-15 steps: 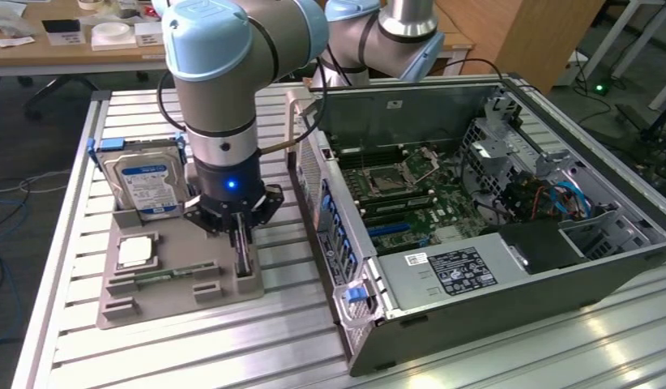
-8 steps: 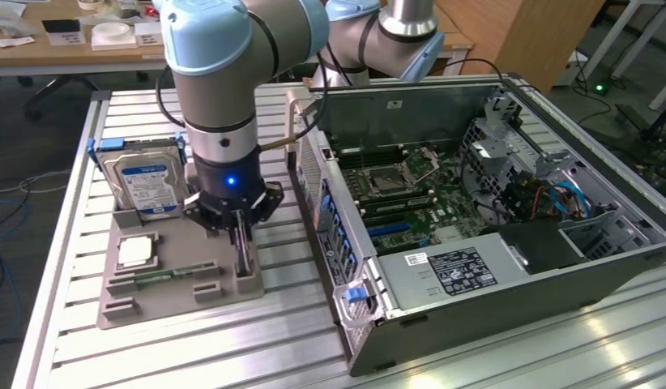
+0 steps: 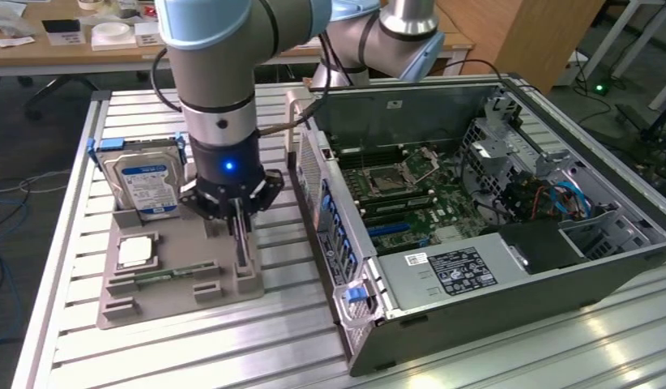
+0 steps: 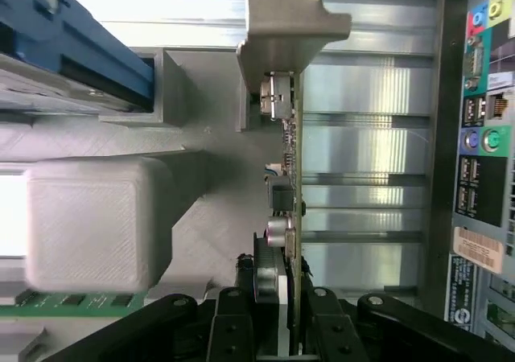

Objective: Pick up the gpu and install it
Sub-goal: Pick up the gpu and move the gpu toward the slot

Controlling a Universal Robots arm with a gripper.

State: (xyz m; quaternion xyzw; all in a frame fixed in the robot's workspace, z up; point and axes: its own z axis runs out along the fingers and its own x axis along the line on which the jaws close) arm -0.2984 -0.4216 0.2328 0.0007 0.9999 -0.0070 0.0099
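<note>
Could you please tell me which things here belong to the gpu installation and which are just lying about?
In the job: gripper, closed on the gpu standing in the holder tray; open computer case.
Lying about: hard drive, processor chip, memory stick, on the same tray.

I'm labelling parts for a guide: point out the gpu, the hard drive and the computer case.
gpu (image 4: 296,149), wrist view, circuit board edge.
hard drive (image 3: 144,183), exterior view, blue-white label.
computer case (image 3: 506,324), exterior view, dark outer wall.
</note>
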